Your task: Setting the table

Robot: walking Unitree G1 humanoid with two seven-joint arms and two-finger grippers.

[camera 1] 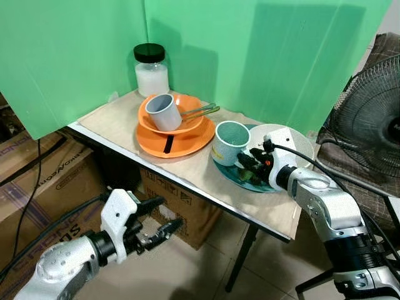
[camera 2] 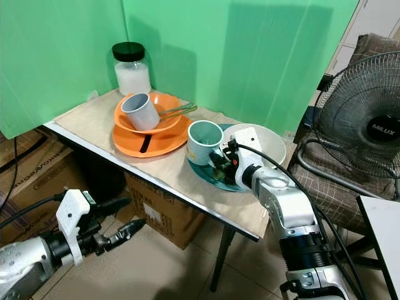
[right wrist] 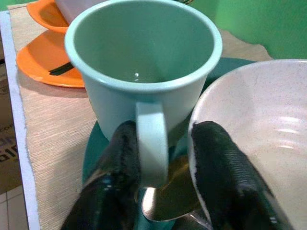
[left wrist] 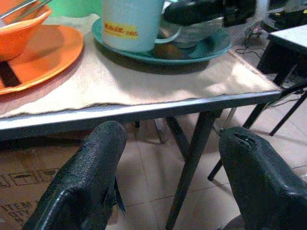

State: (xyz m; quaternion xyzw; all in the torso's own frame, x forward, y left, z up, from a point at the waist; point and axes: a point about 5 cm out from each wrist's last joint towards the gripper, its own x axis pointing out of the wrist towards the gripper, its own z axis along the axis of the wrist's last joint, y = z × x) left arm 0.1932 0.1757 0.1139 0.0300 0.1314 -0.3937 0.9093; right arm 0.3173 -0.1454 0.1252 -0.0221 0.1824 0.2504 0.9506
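Observation:
A teal mug (camera 1: pixel 230 141) stands on a teal plate (camera 1: pixel 224 167) beside a white speckled bowl (camera 1: pixel 295 141), near the table's front right edge. My right gripper (camera 1: pixel 251 160) reaches in from the right. In the right wrist view, its open fingers (right wrist: pixel 120 158) straddle the mug's handle (right wrist: pixel 152 143), one pad against the handle, the other inside the bowl's rim. A metal spoon (right wrist: pixel 168 203) lies on the plate under the handle. My left gripper (camera 1: pixel 167 212) hangs open and empty in front of the table's edge.
Further back, an orange plate (camera 1: pixel 187 145) carries an orange bowl (camera 1: pixel 192 120), a tilted grey mug (camera 1: pixel 162 112) and metal utensils (camera 1: pixel 201 112). A black-lidded jar (camera 1: pixel 152 70) stands in the corner of the green screens. Cardboard boxes (camera 1: pixel 37 169) sit under the table; a fan (camera 1: pixel 375 119) is on the right.

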